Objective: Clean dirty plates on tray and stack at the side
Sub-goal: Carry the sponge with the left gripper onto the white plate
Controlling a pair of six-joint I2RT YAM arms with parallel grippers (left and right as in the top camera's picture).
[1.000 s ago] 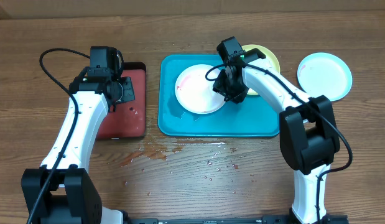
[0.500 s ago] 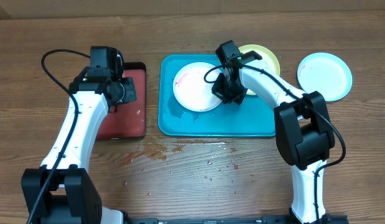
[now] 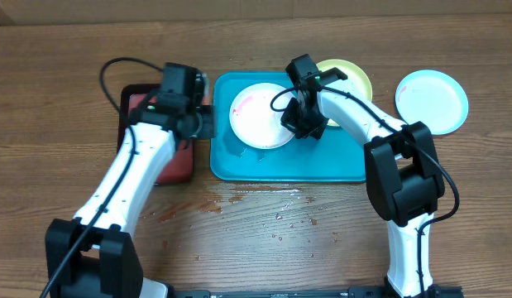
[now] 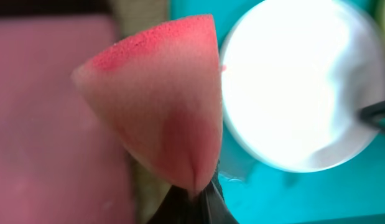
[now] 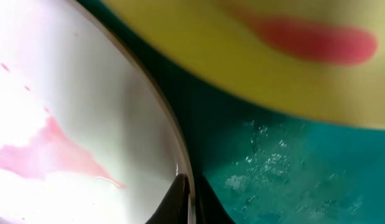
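Observation:
The white plate (image 3: 260, 116) lies on the left half of the teal tray (image 3: 289, 165), with a red sauce smear (image 5: 49, 152) on it. My right gripper (image 3: 295, 124) is shut on its right rim, one finger above and one below (image 5: 191, 199). A yellow-green plate (image 3: 351, 79) with a red smear (image 5: 310, 37) rests at the tray's far right corner. On the table to the right sits the light blue plate (image 3: 432, 101). Hovering at the tray's left edge, my left gripper (image 3: 203, 122) is shut on a pink sponge (image 4: 161, 106), just left of the white plate (image 4: 298, 93).
A red tray (image 3: 169, 165) with a dark rim lies left of the teal tray, partly under my left arm. Sauce and water drops (image 3: 206, 203) spot the table in front of the trays. The teal tray floor (image 5: 292, 174) is wet.
My left arm has swung right from over the red tray to the teal tray's left edge, carrying the sponge. My right gripper has closed on the white plate's rim.

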